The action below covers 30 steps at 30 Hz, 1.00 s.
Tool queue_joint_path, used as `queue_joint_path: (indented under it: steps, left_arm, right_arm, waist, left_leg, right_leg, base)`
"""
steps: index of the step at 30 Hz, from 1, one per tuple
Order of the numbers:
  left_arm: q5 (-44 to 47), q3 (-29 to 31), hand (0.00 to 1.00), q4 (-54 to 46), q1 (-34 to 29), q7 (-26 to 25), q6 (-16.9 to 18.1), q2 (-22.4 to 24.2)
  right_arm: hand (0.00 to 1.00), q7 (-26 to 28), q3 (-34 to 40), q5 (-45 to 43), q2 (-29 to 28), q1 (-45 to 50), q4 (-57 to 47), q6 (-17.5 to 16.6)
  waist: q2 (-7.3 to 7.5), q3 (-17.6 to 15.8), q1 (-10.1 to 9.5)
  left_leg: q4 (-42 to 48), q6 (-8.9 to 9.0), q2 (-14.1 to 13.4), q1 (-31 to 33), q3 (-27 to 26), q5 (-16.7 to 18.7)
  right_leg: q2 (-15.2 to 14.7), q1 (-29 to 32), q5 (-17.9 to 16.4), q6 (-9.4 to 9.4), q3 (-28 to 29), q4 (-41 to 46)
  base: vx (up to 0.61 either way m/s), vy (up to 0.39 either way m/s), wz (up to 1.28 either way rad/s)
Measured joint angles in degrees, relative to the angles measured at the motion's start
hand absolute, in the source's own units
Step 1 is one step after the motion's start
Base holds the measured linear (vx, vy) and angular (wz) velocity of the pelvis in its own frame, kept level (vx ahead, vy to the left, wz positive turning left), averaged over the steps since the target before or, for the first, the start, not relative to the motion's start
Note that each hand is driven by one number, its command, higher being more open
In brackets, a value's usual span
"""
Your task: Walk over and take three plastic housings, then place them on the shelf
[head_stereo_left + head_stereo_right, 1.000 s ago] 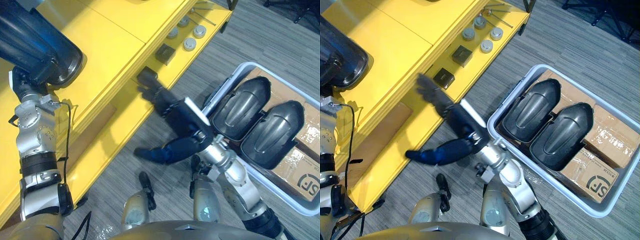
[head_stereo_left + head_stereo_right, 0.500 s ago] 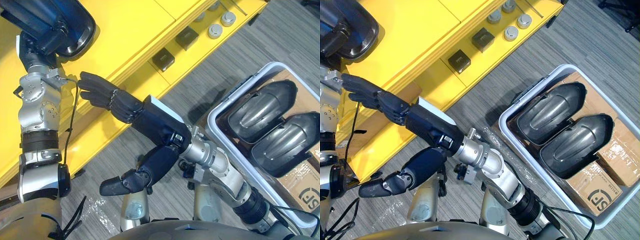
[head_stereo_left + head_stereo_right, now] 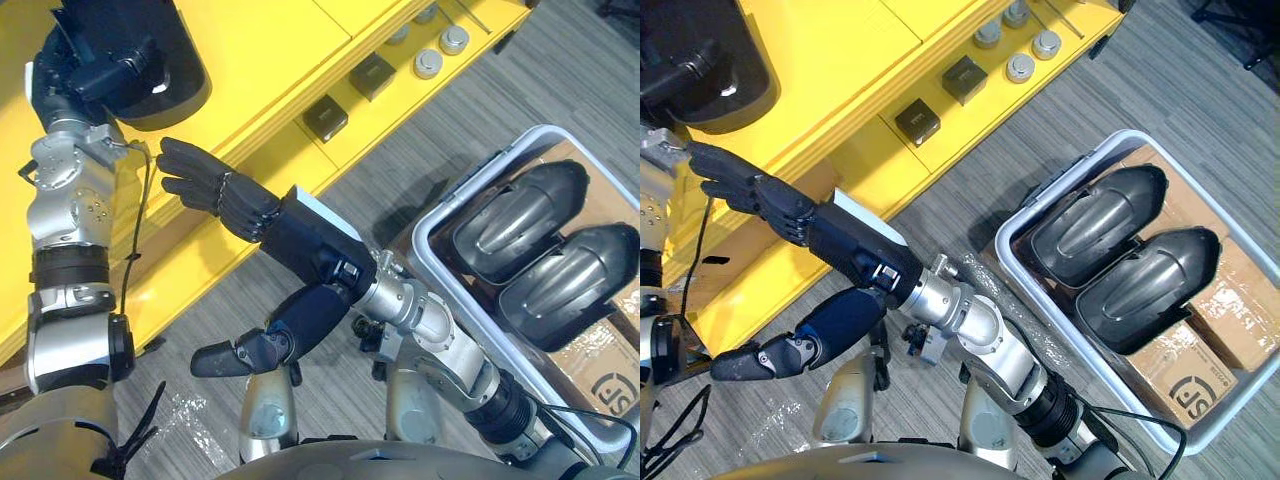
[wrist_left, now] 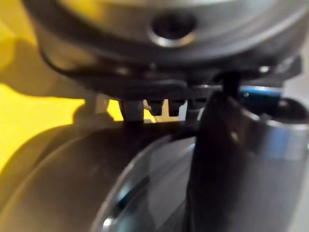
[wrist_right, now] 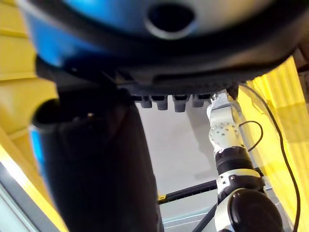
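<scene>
The shelf point(image 3: 270, 60) bore one housing point(image 3: 185, 75) on its top surface, toward the left end and near the front edge. The bin point(image 3: 1060, 187) held two more housings point(image 3: 1095, 225) point(image 3: 1140, 290). The left hand point(image 3: 100, 72) was letting go of the shelf housing's rim. The right hand point(image 3: 290, 235) stretched toward it, fingers straight and empty. Released that near the edge, the housing could slide off. The right hand could also nudge it over.

A black printed mark point(image 3: 1188, 392) stands on the cardboard box point(image 3: 1228, 350) lying in the grey bin point(image 3: 1005, 240) — a round logo with bold letters — nothing else legible.
</scene>
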State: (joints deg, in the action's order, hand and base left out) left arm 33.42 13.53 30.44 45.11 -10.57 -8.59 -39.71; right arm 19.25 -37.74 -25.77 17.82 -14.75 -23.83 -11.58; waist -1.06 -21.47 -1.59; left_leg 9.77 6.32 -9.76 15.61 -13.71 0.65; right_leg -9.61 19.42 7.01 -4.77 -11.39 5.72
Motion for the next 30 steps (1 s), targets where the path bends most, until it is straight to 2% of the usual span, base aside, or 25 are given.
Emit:
queue_joint_path:
  steps: [10, 15, 20, 22, 23, 25, 27, 28, 30]
  left_arm:
    - [-5.63, 0.62, 1.0, 6.81, -0.42, -0.04, -0.91, -4.13]
    - [-6.98, 0.24, 1.0, 9.31, -0.65, 2.25, -1.68, -5.26]
    - [-6.36, -1.69, 1.0, 9.32, -1.88, 3.41, 0.03, -5.18]
    - [-3.34, -1.42, 1.0, 5.13, -5.04, 3.06, 1.54, -4.91]
    - [0.04, -0.41, 1.0, -0.88, -9.35, 3.42, 3.73, -3.72]
    - [3.01, 1.16, 1.0, -11.22, -16.87, 3.55, 7.45, 0.28]
    - [4.44, 4.3, 1.0, -26.72, -30.12, 3.09, 12.0, 7.4]
    - [4.41, 5.08, 1.0, -30.36, -33.66, 2.72, 13.06, 9.44]
    - [3.23, 7.57, 1.0, -42.38, -46.64, 1.44, 16.53, 18.2]
  right_arm:
    - [1.0, -0.88, -0.03, 0.01, 0.26, 1.88, 2.51, -0.2]
    - [1.0, 0.45, -1.09, -0.39, 0.37, 1.63, 5.07, -1.0]
    - [1.0, 1.18, -5.03, -0.25, 0.24, -4.58, 9.58, -3.26]
    - [1.0, 0.04, -5.44, 1.01, -0.06, -5.96, 13.51, -4.16]
    - [1.0, -1.32, -5.14, 2.07, -0.08, -5.76, 16.22, -4.2]
    - [1.0, -3.13, -4.38, 2.61, -0.14, -4.5, 20.48, -4.07]
    - [1.0, -4.68, -3.94, 3.16, -0.37, -1.8, 24.53, -3.43]
    - [1.0, -5.13, -3.87, 3.76, -0.38, -1.07, 24.95, -3.32]
    - [1.0, -7.04, -3.46, 6.45, -0.43, 0.66, 25.48, -2.5]
  waist:
    - [0.01, 0.03, 0.23]
    - [0.01, 0.19, 0.14]
    - [-0.21, 0.35, 0.03]
    - [-0.59, 0.6, -0.11]
    - [-1.15, 1.17, -0.43]
    - [-2.32, 3.63, -2.26]
    - [-4.0, 8.39, -4.16]
    - [-4.37, 9.46, -4.8]
    - [-5.74, 13.39, -6.61]
  left_leg:
    - [-0.86, 0.0, 0.08, -3.05, 0.0, -0.02]
    - [-1.18, 0.16, 0.36, -5.29, 0.2, 0.1]
    - [-2.16, 0.17, 0.7, -8.94, 1.68, 0.08]
    - [-2.7, 0.17, 0.93, -10.47, 2.33, 0.0]
    - [-3.41, 0.15, 1.19, -11.55, 3.01, -0.24]
    - [-4.8, 0.27, 1.31, -12.96, 3.63, -0.51]
    - [-6.92, 0.54, 1.33, -14.78, 4.99, -0.82]
    - [-7.3, 0.57, 1.31, -15.39, 5.17, -0.83]
    - [-8.0, 0.81, 1.4, -16.32, 6.49, -0.66]
  right_leg:
    - [0.62, -4.74, 1.9, -0.18, -0.23, -4.55]
    - [0.76, -9.3, 3.87, -0.3, -0.9, -9.38]
    - [0.58, -13.4, 3.88, -0.31, -2.28, -10.23]
    - [0.46, -15.13, 3.65, -0.21, -3.21, -10.23]
    - [0.17, -16.53, 3.15, -0.14, -4.22, -10.24]
    - [-0.31, -17.9, 2.29, -0.24, -5.47, -10.29]
    - [-0.39, -19.77, 0.97, -0.64, -7.32, -10.53]
    - [-0.32, -20.36, 0.75, -0.76, -7.55, -10.54]
    - [-0.11, -21.98, -0.01, -1.31, -9.35, -10.44]
  base:
    - [0.0, 0.0, 0.0]
    - [0.02, 0.009, 0.03]
    - [0.0, 0.012, 0.08]
    - [-0.02, 0.017, 0.2]
    - [-0.01, 0.037, 0.28]
    - [0.02, 0.024, 0.31]
    - [0.1, -0.007, 0.33]
    - [0.12, -0.006, 0.26]
    - [0.1, -0.01, 0.29]
